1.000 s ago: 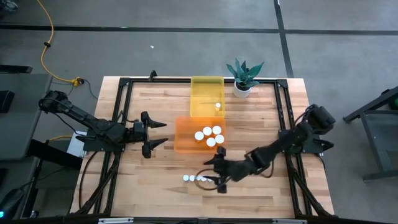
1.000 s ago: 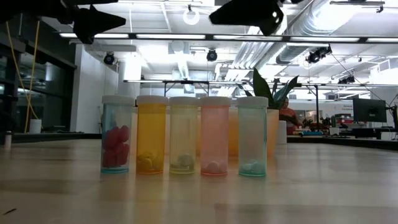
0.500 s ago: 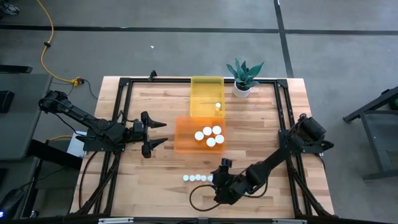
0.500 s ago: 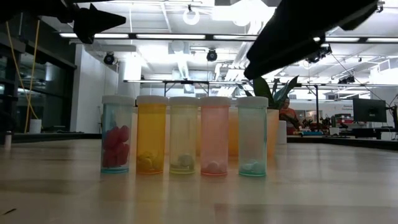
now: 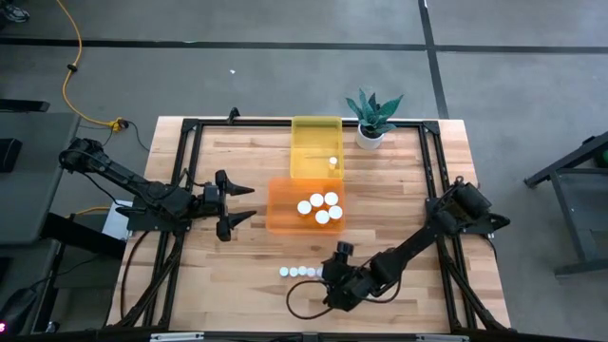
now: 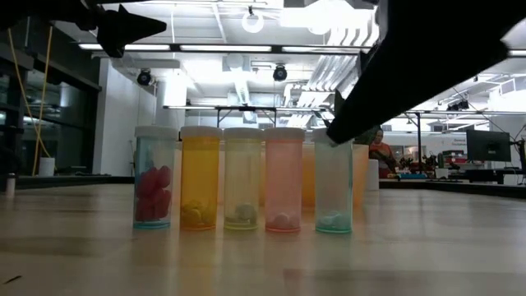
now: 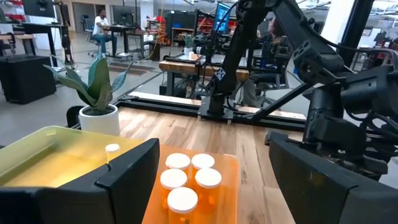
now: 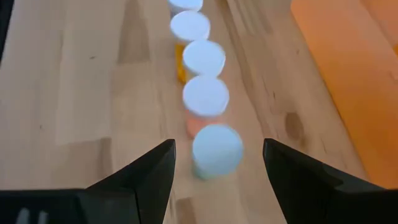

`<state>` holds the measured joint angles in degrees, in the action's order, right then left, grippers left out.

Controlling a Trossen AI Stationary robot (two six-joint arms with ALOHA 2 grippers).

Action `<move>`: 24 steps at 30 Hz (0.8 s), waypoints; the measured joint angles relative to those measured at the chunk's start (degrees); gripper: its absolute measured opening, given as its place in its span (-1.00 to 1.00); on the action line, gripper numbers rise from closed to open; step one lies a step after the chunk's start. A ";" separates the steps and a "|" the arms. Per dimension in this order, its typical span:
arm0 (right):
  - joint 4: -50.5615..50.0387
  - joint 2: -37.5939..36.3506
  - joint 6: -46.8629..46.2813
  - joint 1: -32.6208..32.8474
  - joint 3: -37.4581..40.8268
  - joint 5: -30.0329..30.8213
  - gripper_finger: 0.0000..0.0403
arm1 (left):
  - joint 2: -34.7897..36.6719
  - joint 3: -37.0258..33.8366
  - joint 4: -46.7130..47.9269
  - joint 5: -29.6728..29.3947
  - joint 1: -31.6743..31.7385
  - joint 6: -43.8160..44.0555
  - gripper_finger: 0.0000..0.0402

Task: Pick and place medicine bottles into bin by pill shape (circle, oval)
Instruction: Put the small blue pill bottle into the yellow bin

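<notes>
A: Where are the medicine bottles [image 6: 242, 178] right now?

B: Five stand upright in a row on the bench [image 5: 399, 190], near its front edge, caps touching or nearly so. From table height they read teal with red pills, orange, pale yellow, pink, then a clear teal-based one [image 6: 333, 182] at the end.

A: And the rest?

B: Five white caps sit clustered inside the orange bin [image 5: 285, 211], toward its right side. One small cap shows in the yellow bin [image 5: 309, 142], which lies just behind the orange one, the two bins touching.

A: What is the right gripper [image 8: 217, 165] doing?

B: It hangs low over the end of the row, its fingers spread wide on either side of the end bottle's cap. It is released; nothing is grasped. In the low view the arm's dark bulk covers the upper right and reaches the top of that end bottle.

A: The left gripper [image 5: 245, 204]?

B: It waits well to the left of the orange bin, pointing toward it, fingers parted and empty.

A: Anything else on the bench?

B: A potted plant [image 5: 371, 116] at the back, just right of the yellow bin.
</notes>
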<state>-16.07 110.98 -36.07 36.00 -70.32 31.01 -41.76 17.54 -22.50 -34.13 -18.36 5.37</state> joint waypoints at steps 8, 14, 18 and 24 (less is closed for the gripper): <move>-0.03 0.00 0.03 -0.06 0.00 -0.09 0.15 | 0.00 0.00 -0.03 0.02 -0.01 0.00 0.45; -0.01 0.00 -0.04 -0.17 0.00 -0.10 -0.05 | 0.00 0.00 -0.01 0.02 -0.01 -0.01 0.45; -0.01 0.00 -0.12 -0.12 0.00 -0.14 -0.20 | 0.00 0.00 -0.01 0.02 -0.01 -0.02 0.45; 0.45 0.00 -0.12 -0.15 0.02 -1.76 -0.30 | 0.00 0.00 -0.01 0.02 0.01 -0.02 0.45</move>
<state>-15.61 110.98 -36.18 35.86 -70.30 29.26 -41.76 17.54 -22.50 -34.11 -18.36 5.34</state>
